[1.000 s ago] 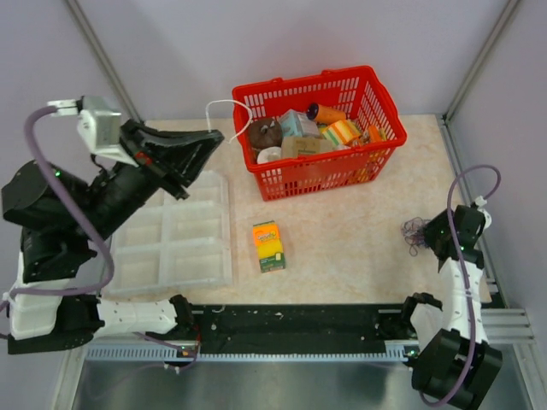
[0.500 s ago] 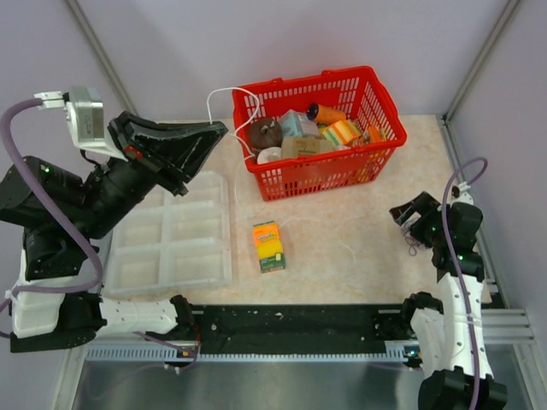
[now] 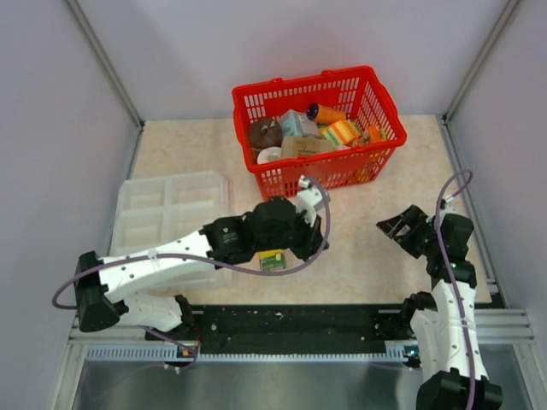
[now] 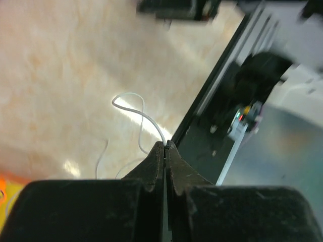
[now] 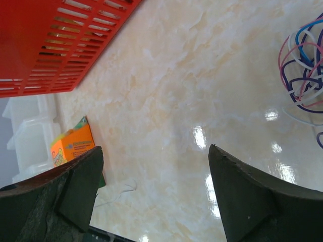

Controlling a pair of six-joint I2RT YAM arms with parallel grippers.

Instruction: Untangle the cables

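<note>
The left gripper (image 4: 165, 147), clamped on a thin white cable (image 4: 132, 105), has swung in from far left, likely freeing that strand; the right gripper (image 5: 154, 154) gapes near the coloured tangle (image 5: 302, 65).

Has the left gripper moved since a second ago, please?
Yes: the left gripper, shut on a white cable, went from the red basket's left side to in front of it.

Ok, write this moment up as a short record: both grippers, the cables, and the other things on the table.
left gripper: shut on a thin white cable
right gripper: open, empty
cable tangle: pink, blue, purple and white loops on the table, ungrasped
red basket: far side, filled with items
clear tray: left side
orange box: partly under the left arm
</note>
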